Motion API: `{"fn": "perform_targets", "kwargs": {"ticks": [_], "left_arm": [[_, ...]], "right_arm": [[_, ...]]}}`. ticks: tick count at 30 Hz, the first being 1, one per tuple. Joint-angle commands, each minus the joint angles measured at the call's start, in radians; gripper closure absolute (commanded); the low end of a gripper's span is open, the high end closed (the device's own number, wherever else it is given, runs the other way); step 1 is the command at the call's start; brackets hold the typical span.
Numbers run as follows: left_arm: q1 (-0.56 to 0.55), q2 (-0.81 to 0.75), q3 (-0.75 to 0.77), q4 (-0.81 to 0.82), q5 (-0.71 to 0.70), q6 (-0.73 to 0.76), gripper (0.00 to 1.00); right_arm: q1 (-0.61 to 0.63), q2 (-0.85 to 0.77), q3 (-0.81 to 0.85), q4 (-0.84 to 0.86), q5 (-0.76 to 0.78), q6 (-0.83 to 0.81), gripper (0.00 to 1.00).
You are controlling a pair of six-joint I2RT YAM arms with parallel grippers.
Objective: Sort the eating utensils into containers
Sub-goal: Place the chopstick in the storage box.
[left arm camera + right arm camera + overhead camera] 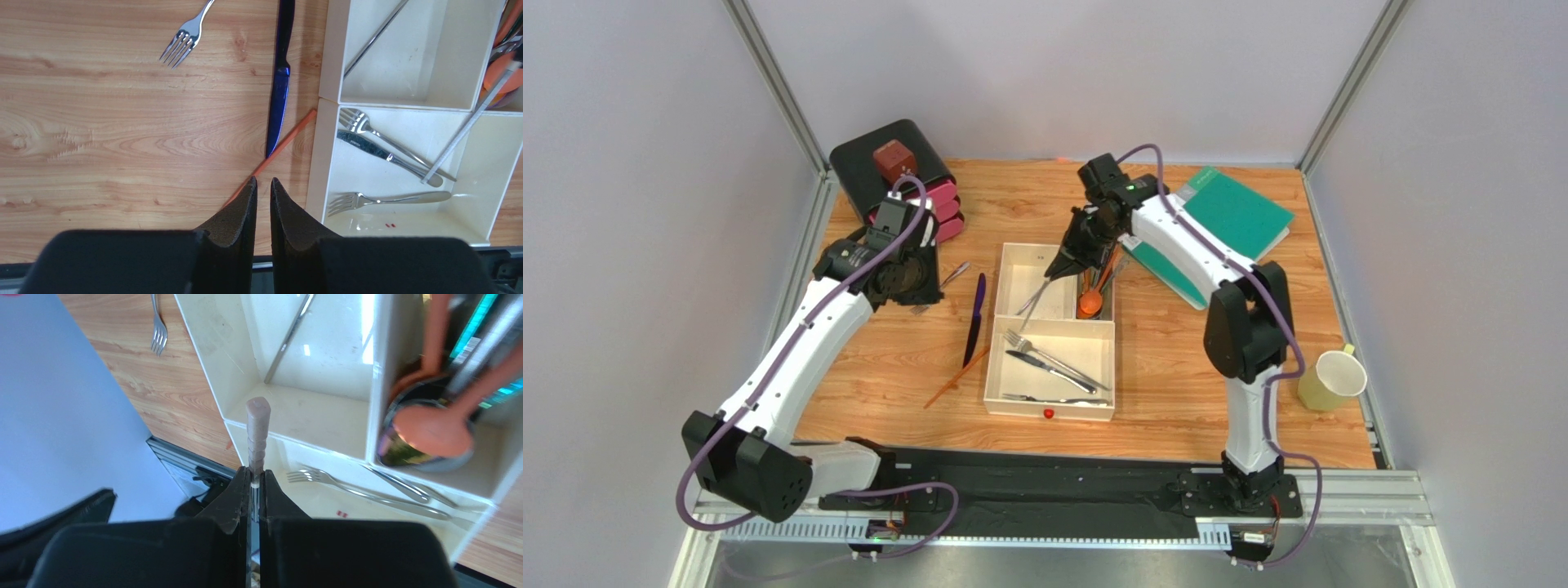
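1. Left wrist view is showing the left gripper (263, 184) hanging over the table (92, 122) left of the tray, its jaws standing narrowly apart and gripping nothing
2. Just ahead of it an orange chopstick (283, 146) is lying aslant, its near end disappearing behind the fingers. A blue-purple knife (279, 92) is lying lengthwise beside the tray wall and a silver fork (184, 38) is resting farther off. The left arm is sitting nearer all three
3. Rightward, the tray (314, 165) is carrying a loose silver chopstick (288, 337) in its far-left small compartment, silver forks (393, 198) in the large near one, and orange spoons (433, 430) in the far-right one
4. Over it the right gripper (256, 474) is clamping a held chopstick (258, 435), whose long axis is slanting down towards the near left. Its tip is hovering about the wall between the far-left and large compartments, so the drop is likely hinging on which side of that wall it clears
5. Foreshortening is hiding the tip's height, so whether it is touching the tray cannot be told. The crowded far-right compartment is running out of frame
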Motion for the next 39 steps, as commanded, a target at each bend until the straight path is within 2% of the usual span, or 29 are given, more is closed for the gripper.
{"fn": "perform_targets", "kwargs": {"ticks": [1,3,7,13,17,25,27,28,33,35,37,39], "left_arm": [[0.005,-0.069,-0.030,-0.033,-0.034,-0.015,0.82],[0.005,-0.097,-0.038,-0.046,-0.057,-0.014,0.81],[0.003,-0.148,-0.064,-0.084,-0.093,-0.012,0.81],[0.005,-0.217,-0.111,-0.099,-0.100,-0.027,0.81],[0.005,-0.218,-0.119,-0.106,-0.093,-0.030,0.81],[0.005,-0.204,-0.105,-0.101,-0.094,-0.021,0.81],[0.005,-0.201,-0.107,-0.095,-0.093,-0.021,0.81],[0.005,-0.197,-0.108,-0.093,-0.091,-0.020,0.81],[0.005,-0.168,-0.104,-0.083,-0.090,0.002,0.80],[0.005,-0.139,-0.095,-0.076,-0.088,0.022,0.78],[0.005,-0.094,-0.072,-0.063,-0.064,0.083,0.73],[0.005,-0.044,-0.023,-0.087,-0.054,0.141,0.72]], "right_arm": [[0.052,0.111,0.086,0.143,0.029,0.221,1.00],[0.070,0.190,0.131,0.139,0.036,0.249,1.00],[0.084,0.245,0.208,0.114,0.148,0.264,1.00],[0.072,0.240,0.190,0.114,0.228,0.310,1.00],[0.067,0.199,0.122,0.139,0.269,0.359,1.00],[0.058,0.199,0.125,0.100,0.285,0.353,1.00],[0.053,0.196,0.122,0.122,0.271,0.326,0.91],[0.053,0.197,0.127,0.125,0.259,0.320,0.83],[0.052,0.182,0.108,0.148,0.223,0.309,0.79],[0.050,0.163,0.085,0.152,0.208,0.309,0.73],[0.050,0.124,0.064,0.152,0.176,0.289,0.70],[0.053,0.073,0.003,0.156,0.170,0.269,0.69]]}}
